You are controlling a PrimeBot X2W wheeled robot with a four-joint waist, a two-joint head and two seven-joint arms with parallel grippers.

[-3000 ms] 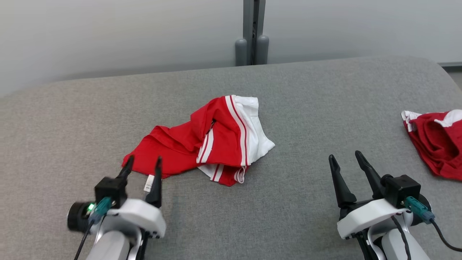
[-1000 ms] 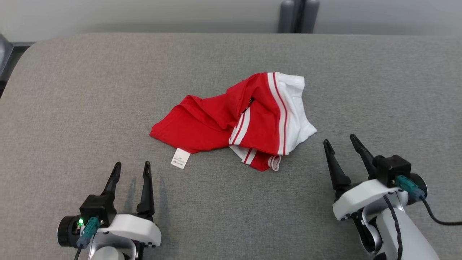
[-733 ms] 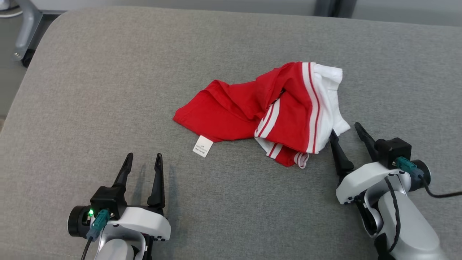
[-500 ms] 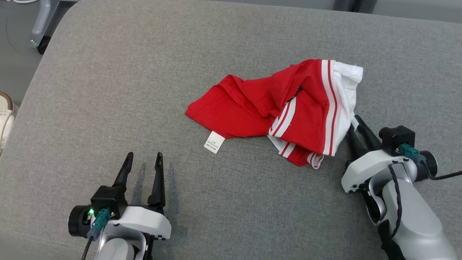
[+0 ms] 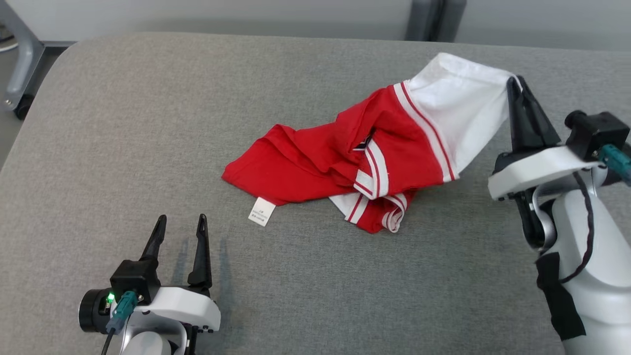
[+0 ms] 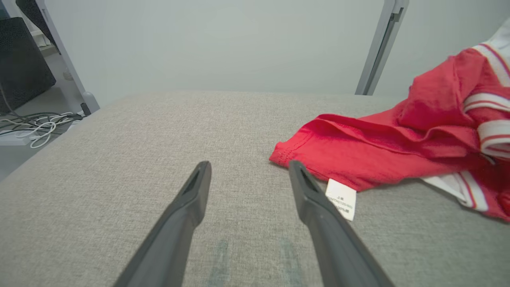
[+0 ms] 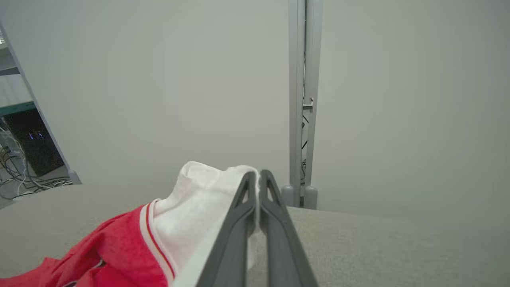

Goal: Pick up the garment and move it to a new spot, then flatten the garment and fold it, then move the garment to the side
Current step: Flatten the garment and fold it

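The garment (image 5: 315, 162) is a crumpled red shirt with a white sleeve and red-white striped trim, lying mid-table on grey cloth. My right gripper (image 5: 515, 84) is shut on the edge of the white sleeve (image 5: 458, 108) and holds it lifted up and to the right; the right wrist view shows the white cloth (image 7: 199, 215) pinched between the closed fingers (image 7: 239, 223). A small white care label (image 5: 262, 211) sticks out at the shirt's near edge. My left gripper (image 5: 180, 224) stands open near the front left, short of the label (image 6: 342, 198) and the red hem (image 6: 358, 155).
The grey padded table (image 5: 148, 123) has a rounded far-left corner. A grey post (image 5: 429, 19) stands behind the far edge against a pale wall. A metal frame leg with a caster (image 5: 19, 74) is on the floor at the far left, and cables (image 6: 36, 127) lie there too.
My right gripper moved in to the white sleeve, shut on it and lifted it up and to the right, stretching the shirt. The head camera shifted. The left gripper stayed open and moved a little.
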